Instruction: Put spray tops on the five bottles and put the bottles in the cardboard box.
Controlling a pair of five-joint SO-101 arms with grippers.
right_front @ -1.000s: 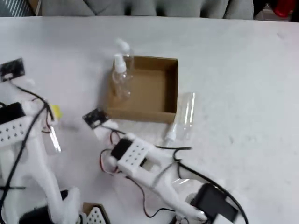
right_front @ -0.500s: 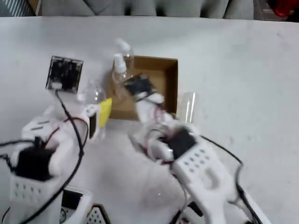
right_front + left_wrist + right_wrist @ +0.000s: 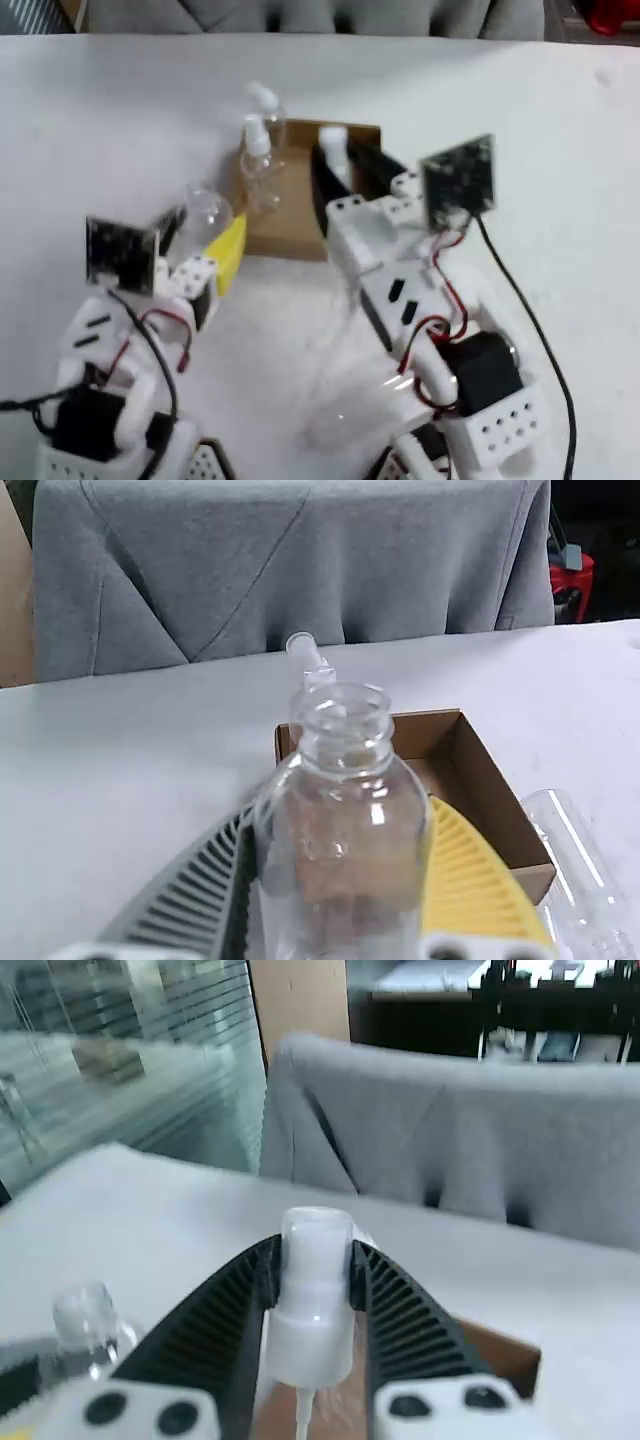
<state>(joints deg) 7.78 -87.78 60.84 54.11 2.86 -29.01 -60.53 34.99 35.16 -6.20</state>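
Note:
My left gripper (image 3: 340,825) is shut on a clear open-necked bottle (image 3: 342,810), held upright between its grey and yellow fingers; in the high view the bottle (image 3: 203,212) hangs just left of the cardboard box (image 3: 292,225). My right gripper (image 3: 312,1260) is shut on a white spray top (image 3: 314,1300) with its tube pointing down, and in the high view the spray top (image 3: 333,145) sits over the box. Two bottles with spray tops (image 3: 260,160) stand at the box's left edge. A bare bottle (image 3: 578,865) lies beside the box.
The white table (image 3: 520,120) is open at the back and on the right. A grey-covered chair (image 3: 290,570) stands behind the table's far edge. Both arm bodies crowd the front of the table.
Both arms rose from the table front toward the box. The left one brought the clear bottle up beside the box; the right one swung over the box with the spray top.

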